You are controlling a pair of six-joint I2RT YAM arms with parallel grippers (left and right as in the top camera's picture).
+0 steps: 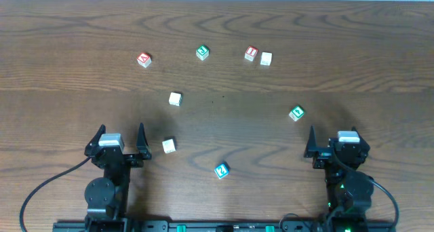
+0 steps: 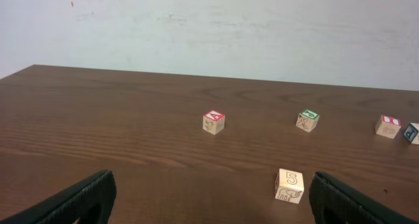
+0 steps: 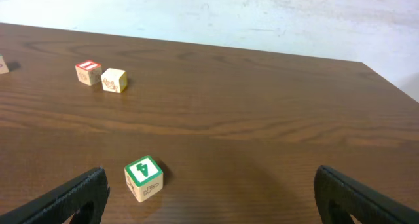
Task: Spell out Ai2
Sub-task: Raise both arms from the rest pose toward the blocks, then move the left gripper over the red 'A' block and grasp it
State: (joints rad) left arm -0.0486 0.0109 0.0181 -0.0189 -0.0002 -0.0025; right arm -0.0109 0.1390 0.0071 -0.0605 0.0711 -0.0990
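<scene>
Several wooden blocks lie scattered on the table. A red-topped block (image 1: 143, 59) is at the back left, also in the left wrist view (image 2: 213, 122). A red block marked "I" (image 1: 251, 53) (image 3: 88, 73) is at the back, next to a plain block (image 1: 266, 58) (image 3: 113, 80). A blue-topped block (image 1: 222, 170) lies near the front centre; I cannot read its character. My left gripper (image 1: 122, 138) (image 2: 213, 207) is open and empty. My right gripper (image 1: 332, 140) (image 3: 209, 204) is open and empty.
A green-topped block (image 1: 202, 52) (image 2: 307, 120) is at the back. A green "4" block (image 1: 296, 113) (image 3: 143, 178) lies ahead-left of my right gripper. A plain "5" block (image 1: 175, 99) (image 2: 289, 186) lies ahead of my left gripper. Another plain block (image 1: 169, 146) sits right of that gripper.
</scene>
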